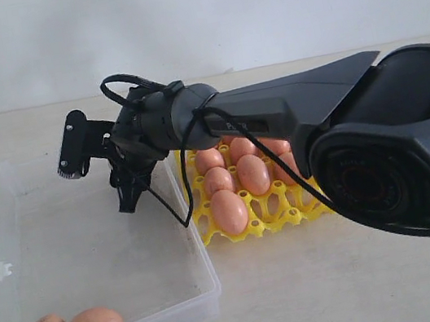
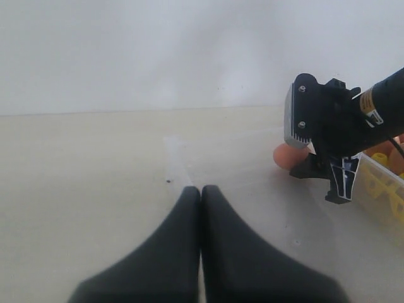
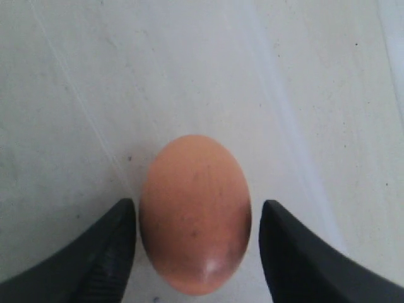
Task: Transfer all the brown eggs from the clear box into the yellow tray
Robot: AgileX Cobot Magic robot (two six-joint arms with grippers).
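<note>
Inside the clear box, straddling one brown egg, jaws of the right gripper apart with a gap either side; left gripper pressed closed.

A pale cream counter carries a clear box on the left and a yellow tray just beside it on the right.

Yellow tray partly behind the right arm; clear box's near corner past the frame edge.
</note>
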